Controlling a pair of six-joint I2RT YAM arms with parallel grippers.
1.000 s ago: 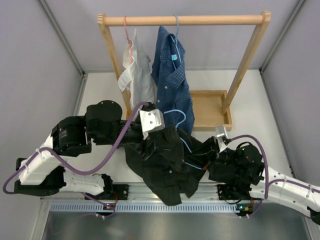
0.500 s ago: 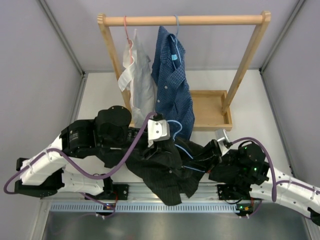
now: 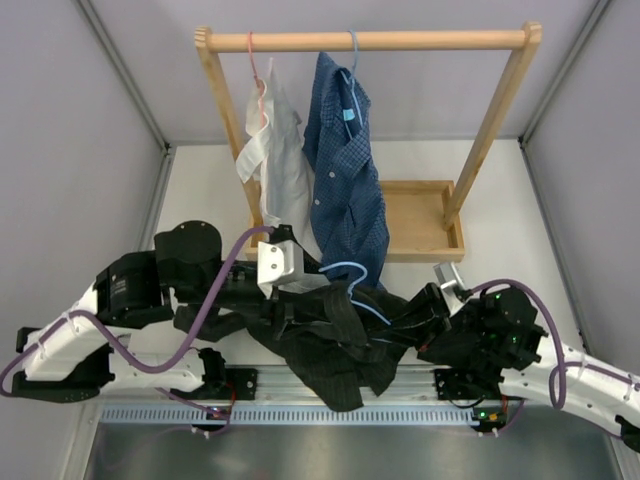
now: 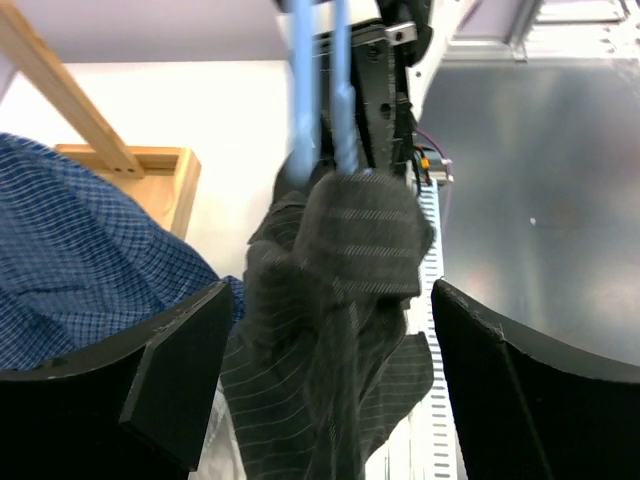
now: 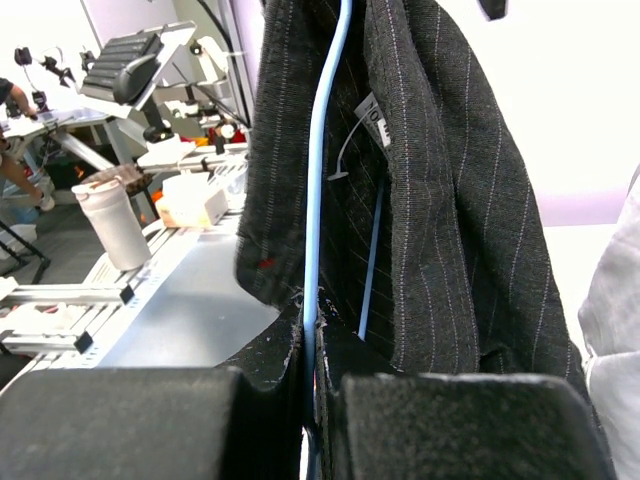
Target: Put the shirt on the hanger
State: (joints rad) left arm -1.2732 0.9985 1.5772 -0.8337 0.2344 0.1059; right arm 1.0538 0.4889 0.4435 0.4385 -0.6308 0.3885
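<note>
The black striped shirt (image 3: 330, 345) hangs in a bunch between the two arms, draped over the light-blue wire hanger (image 3: 352, 272), whose hook sticks up above the cloth. My right gripper (image 3: 408, 312) is shut on the hanger's wire (image 5: 312, 250); the shirt (image 5: 450, 200) and its white neck label (image 5: 372, 120) hang just beyond the fingers. My left gripper (image 3: 298, 295) is open, its fingers (image 4: 175, 370) wide apart on either side of the shirt (image 4: 330, 330), not touching it. The hanger's wires (image 4: 320, 90) show above the cloth.
A wooden clothes rack (image 3: 365, 41) stands at the back with a white shirt (image 3: 275, 150) on a pink hanger and a blue checked shirt (image 3: 345, 170) close behind the work, also in the left wrist view (image 4: 80, 250). Its wooden tray base (image 3: 425, 215) lies at the right.
My left wrist has swung back to the left. The shirt's cloth now spreads further left. The right gripper has stayed on the hanger wire.
</note>
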